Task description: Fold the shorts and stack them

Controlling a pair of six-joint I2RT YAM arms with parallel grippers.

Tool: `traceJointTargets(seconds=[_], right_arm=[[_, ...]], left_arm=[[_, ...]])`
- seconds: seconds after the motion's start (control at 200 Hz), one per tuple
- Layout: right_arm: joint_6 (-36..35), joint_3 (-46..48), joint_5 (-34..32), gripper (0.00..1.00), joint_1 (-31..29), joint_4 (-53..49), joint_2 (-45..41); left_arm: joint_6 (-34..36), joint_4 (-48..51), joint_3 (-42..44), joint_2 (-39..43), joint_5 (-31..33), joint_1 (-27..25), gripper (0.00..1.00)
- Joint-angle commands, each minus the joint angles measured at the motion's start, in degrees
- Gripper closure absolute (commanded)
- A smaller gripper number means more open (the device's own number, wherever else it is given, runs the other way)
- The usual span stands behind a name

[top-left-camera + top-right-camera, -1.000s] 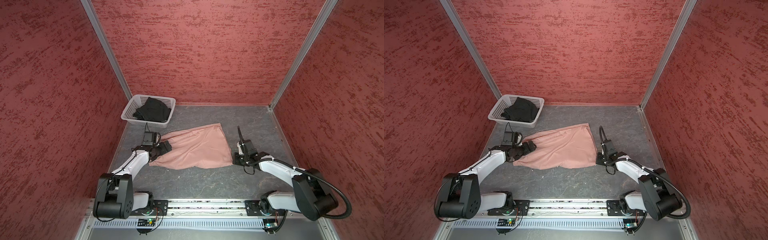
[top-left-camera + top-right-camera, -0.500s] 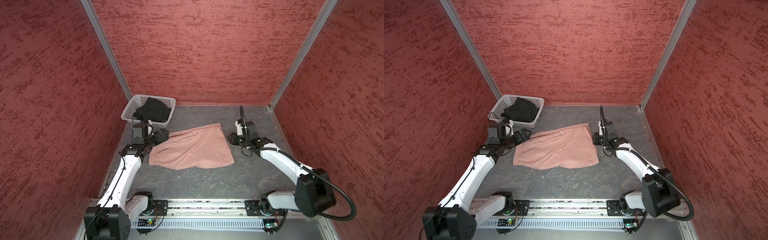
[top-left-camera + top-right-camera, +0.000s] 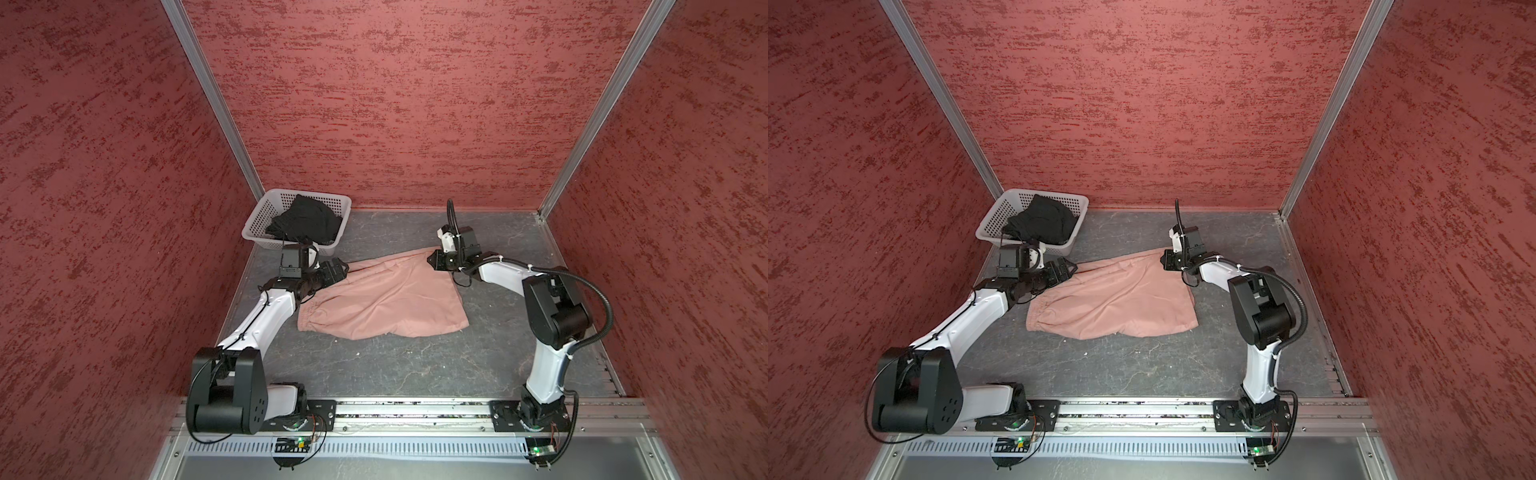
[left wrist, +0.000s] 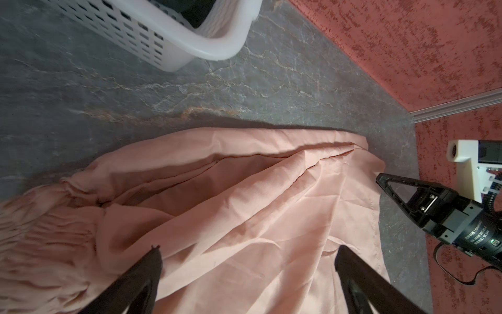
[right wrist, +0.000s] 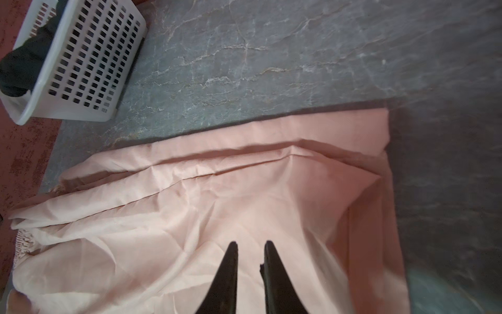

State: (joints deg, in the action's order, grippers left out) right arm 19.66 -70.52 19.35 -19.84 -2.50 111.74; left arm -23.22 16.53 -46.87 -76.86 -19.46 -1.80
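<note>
two pairs to deal with, and only one is out: the pink shorts [image 3: 386, 299] lie spread on the tabletop [image 3: 395, 365], the black shorts [image 3: 305, 222] bundled in the basket [image 3: 258, 217]. left pincer [image 4: 247, 250] is spread wide over the gathered waistband end, gripping nothing. right pincer [image 5: 250, 244] sits at the far hem corner, tips nearly together with a thin gap, no cloth seen between them. the danger is a one-sided grab: if the right tips close on just the top layer, or miss the hem, the fold likely drags crooked and the creased far edge bunches.
</note>
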Motion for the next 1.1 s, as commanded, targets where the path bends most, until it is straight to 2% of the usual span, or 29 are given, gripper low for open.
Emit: traceJointTargets(seconds=[0.0, 0.095, 0.165, 0.361, 0.461, 0.531, 0.676, 0.776, 0.907, 1.047, 1.097], right_arm=[[1.35, -1.71, 1.18, 0.83, 1.07, 4.04, 2.60], [5.26, -0.10, 1.44, 0.86, 4.32, 7.30, 4.48], [7.39, -0.16, 1.78, 0.88, 6.38, 7.59, 6.92], [6.90, -0.84, 1.77, 0.86, 6.85, 4.57, 8.44], [4.42, 0.14, 0.12, 0.81, 6.91, 3.21, 4.42], [3.02, 1.96, -1.05, 0.74, 6.85, 3.05, -0.46], [0.32, 5.58, -1.05, 0.61, 5.90, -0.03, -10.21], [-0.90, 7.47, 0.23, 0.59, 2.15, -1.75, -13.07], [-2.93, 3.37, -3.55, 0.61, -8.34, -4.76, -9.02], [-0.45, -1.60, -2.84, 0.75, -15.66, -1.90, -1.74], [0.22, -2.95, -2.75, 0.77, -17.86, -0.89, 0.71]], left_arm=[[1.41, -1.23, -0.81, -3.32, 3.30, 0.29, 0.01], [1.70, -1.00, -0.98, -6.35, 4.83, 1.03, 0.01], [0.88, -2.80, -0.41, -7.61, 2.99, 2.09, 0.01], [0.63, -1.94, -1.99, -8.44, 0.46, 3.65, 0.01], [0.88, -0.54, -3.34, -3.18, -3.43, 3.65, 0.01], [0.22, 1.62, -4.85, 2.16, -4.52, 3.65, 0.01], [0.17, 9.47, -7.45, 10.70, 0.70, 3.90, 0.01], [0.20, 14.31, -6.50, 13.84, 6.62, 5.30, 0.01], [-1.72, 16.24, -2.59, 15.71, 9.42, 8.93, 0.00], [-5.00, 18.06, 0.81, 16.29, 11.20, 13.15, 0.01], [-5.08, 18.23, 1.77, 16.70, 10.93, 14.17, 0.01]])
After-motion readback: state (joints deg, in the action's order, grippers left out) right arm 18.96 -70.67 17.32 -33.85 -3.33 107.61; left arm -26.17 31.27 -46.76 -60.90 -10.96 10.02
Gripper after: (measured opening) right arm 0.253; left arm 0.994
